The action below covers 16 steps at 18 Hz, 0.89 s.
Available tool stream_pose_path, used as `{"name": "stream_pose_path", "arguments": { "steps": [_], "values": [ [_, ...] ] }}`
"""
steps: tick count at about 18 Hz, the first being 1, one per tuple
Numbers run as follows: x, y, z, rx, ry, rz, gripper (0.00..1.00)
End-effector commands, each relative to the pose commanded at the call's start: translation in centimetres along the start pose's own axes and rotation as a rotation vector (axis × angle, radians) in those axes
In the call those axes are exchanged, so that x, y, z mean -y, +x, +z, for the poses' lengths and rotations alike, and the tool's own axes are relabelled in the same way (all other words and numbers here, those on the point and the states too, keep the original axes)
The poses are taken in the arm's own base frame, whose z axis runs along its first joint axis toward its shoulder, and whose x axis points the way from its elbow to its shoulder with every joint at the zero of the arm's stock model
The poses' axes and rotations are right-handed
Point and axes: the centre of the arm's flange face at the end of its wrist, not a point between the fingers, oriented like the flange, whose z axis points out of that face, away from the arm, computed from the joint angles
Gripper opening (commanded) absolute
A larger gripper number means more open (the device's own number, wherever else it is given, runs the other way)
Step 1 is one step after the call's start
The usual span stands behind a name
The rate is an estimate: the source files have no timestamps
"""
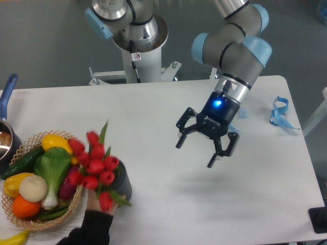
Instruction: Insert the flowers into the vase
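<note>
The flowers [95, 164], red tulips with green leaves, stand in the dark grey vase [121, 187] at the lower left, beside the basket. They look blurred. A person's hand in a dark sleeve [92, 222] reaches up from the bottom edge and touches the bunch and vase. My gripper [202, 151] hangs open and empty above the table's middle right, well away from the vase.
A wicker basket [23, 222] of vegetables, with bok choy [51, 168], sits at the left edge. A pot with a blue handle [7, 94] is at far left. Blue ribbon scraps [279, 113] lie at the back right. The robot base [138, 38] stands behind the table.
</note>
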Motion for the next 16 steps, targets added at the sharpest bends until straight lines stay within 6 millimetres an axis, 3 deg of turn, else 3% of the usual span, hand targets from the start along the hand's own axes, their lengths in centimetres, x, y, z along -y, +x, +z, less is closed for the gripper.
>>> {"name": "stream_pose_path", "arguments": {
  "steps": [6, 9, 12, 15, 16],
  "values": [
    [-3.0, -0.8, -0.8, 0.076, -0.289, 0.014, 1.00],
    [-3.3, 0.0, -1.2, 0.068, -0.353, 0.104, 1.00],
    [-4.4, 1.0, -1.5, 0.036, -0.445, 0.080, 1.00],
    [-7.3, 1.8, -2.3, 0.002, -0.588, 0.038, 1.00],
    [-7.3, 1.9, -2.1, -0.002, -0.616, 0.043, 1.00]
  ]
}}
